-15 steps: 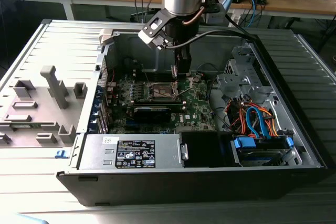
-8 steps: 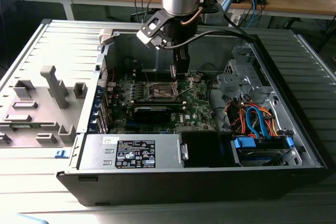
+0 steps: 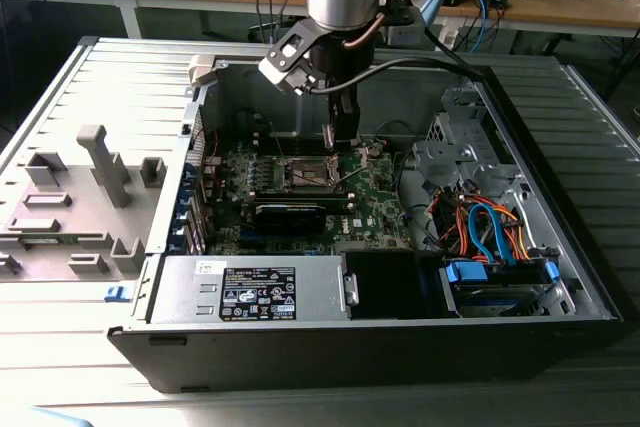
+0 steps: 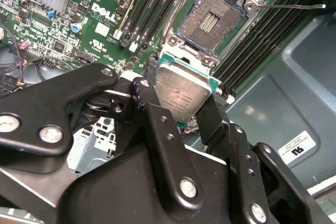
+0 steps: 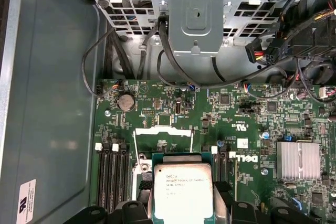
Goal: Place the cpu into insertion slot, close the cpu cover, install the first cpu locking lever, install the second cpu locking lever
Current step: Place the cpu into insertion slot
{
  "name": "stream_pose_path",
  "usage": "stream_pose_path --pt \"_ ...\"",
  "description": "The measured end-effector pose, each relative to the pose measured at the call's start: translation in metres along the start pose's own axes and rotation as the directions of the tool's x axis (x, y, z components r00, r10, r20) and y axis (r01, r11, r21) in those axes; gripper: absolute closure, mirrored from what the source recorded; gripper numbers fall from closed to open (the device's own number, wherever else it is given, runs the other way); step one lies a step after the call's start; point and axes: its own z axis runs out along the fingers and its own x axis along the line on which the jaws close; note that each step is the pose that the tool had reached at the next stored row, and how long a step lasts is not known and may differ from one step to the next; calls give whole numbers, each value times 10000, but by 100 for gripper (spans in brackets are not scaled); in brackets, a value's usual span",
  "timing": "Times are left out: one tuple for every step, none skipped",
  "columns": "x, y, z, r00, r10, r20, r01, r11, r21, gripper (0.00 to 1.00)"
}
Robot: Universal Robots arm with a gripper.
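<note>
Now, gripper: pinching the cpu by two opposite edges, a black finger on each side; it hangs inside the open computer case, above the motherboard
cpu: off the board, silvery face turned to the wrist cameras, green edge showing; near the insertion slot but apart from it, not seated
insertion slot: dark centre bare, contacts exposed, silver rim around it; black memory slots run just beside it
cpu cover: seemingly raised, seen edge-on as a pale bar beyond the chip in the first wrist view; I cannot be sure of its angle
locking lever: thin metal rod standing out sideways from the slot's corner, over the memory slots
computer case: lying on its side, lid off; it holds the green motherboard, a power supply along the near wall, and a drive bay with orange and blue cables at the exterior view's right
grey fixture: outside the case at the exterior view's left; moulded posts and pockets
risk, landing: a corner could touch first and bend the contacts, if the chip comes down tilted or turned the wrong way
risk, grip: an edge pinch is slight; a nudge against the rim might twist the chip loose
risk, surroundings: the fingers could catch the lever or the cover; both sit close
</note>
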Motion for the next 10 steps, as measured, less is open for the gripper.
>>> stream_pose_path --pt "0 -1 1 10000 0 -1 0 10000 0 45" --pt "0 -2 2 10000 0 0 0 10000 0 45" --pt "0 -2 3 10000 0 0 0 10000 0 45" --pt "0 -2 3 10000 0 0 0 10000 0 45" --pt "0 -3 3 10000 0 0 0 10000 0 45" --pt "0 -4 3 10000 1 0 -1 10000 -1 45" --pt "0 -3 3 10000 0 1 0 10000 0 45" --pt "0 -4 8 10000 0 1 0 10000 0 45" --pt "0 -4 16 10000 0 2 0 10000 0 45" --pt "0 -4 17 10000 0 1 0 10000 -1 45"
